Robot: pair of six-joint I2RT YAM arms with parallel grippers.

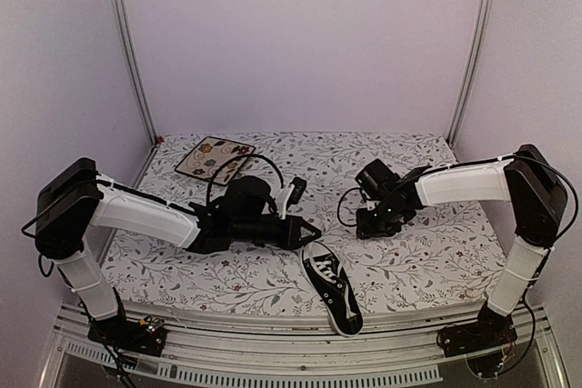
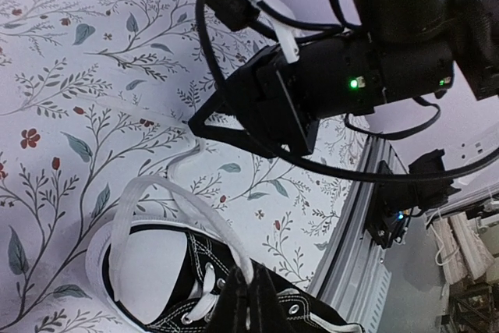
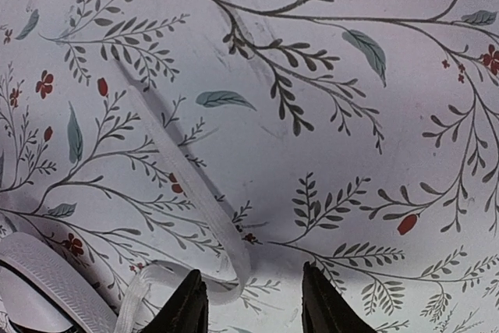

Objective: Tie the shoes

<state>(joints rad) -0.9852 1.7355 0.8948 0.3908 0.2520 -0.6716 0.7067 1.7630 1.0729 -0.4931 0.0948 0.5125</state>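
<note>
The black sneaker (image 1: 332, 290) with white sole edge lies near the table's front edge, between the two arms. My left gripper (image 1: 311, 231) hovers at its far end. In the left wrist view the left gripper (image 2: 251, 292) is shut on a white lace loop (image 2: 156, 193) that rises from the shoe (image 2: 199, 259). My right gripper (image 1: 371, 222) hangs low over the cloth to the right of the shoe's far end. It (image 3: 253, 306) stands open, nothing gripped. A loose lace end (image 3: 195, 193) lies on the cloth and curls by its left finger (image 3: 187, 306).
A square floral plate (image 1: 214, 159) sits at the back left. The flower-patterned cloth (image 1: 427, 261) covers the table, with a metal rail (image 1: 273, 352) along its near edge. Black cables loop above the left wrist (image 1: 245, 170). Side walls stand close on both sides.
</note>
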